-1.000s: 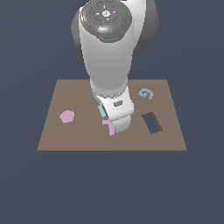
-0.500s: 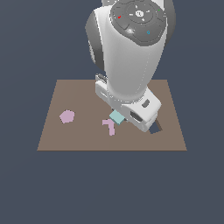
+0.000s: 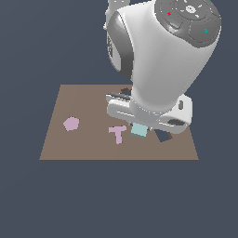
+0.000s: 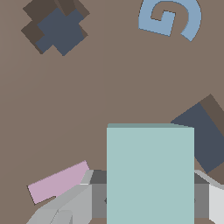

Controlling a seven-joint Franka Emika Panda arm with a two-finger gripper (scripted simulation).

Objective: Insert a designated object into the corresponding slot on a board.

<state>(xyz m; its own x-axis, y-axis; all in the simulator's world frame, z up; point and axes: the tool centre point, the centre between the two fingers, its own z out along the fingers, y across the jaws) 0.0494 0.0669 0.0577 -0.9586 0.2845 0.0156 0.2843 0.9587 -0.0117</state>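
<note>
Teal block (image 4: 150,174) clamped between the jaws, beside slot (image 4: 202,136).

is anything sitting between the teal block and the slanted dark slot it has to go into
Nothing visible does. The teal block, held in the pincer, sits right beside the dark slanted slot with only bare board between them. The pink T-shape lies on the block's other side, away from the slot.
</note>
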